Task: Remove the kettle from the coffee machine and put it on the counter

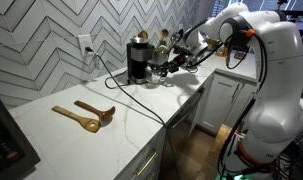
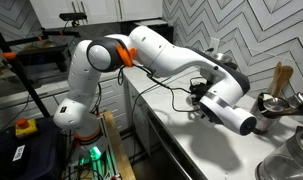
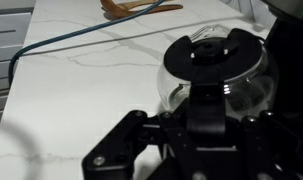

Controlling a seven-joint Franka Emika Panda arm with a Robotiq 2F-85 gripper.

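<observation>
The kettle (image 3: 216,65), a round clear-glass carafe with a black lid and handle, fills the upper right of the wrist view, its handle turned toward me. My gripper (image 3: 206,120) is closed around that black handle. The black coffee machine (image 3: 287,25) is at the kettle's right edge; it stands against the tiled wall in an exterior view (image 1: 139,58), with my gripper (image 1: 167,66) right beside it. The white counter (image 1: 81,140) stretches out in front. In an exterior view my gripper (image 2: 201,100) hides the kettle.
Two wooden spoons (image 1: 83,115) lie on the counter. A black cord (image 1: 121,88) runs from a wall socket (image 1: 86,45) across the counter. Utensils and a shiny metal vessel (image 2: 281,100) stand beyond the machine. White cabinet fronts (image 1: 226,100) are below.
</observation>
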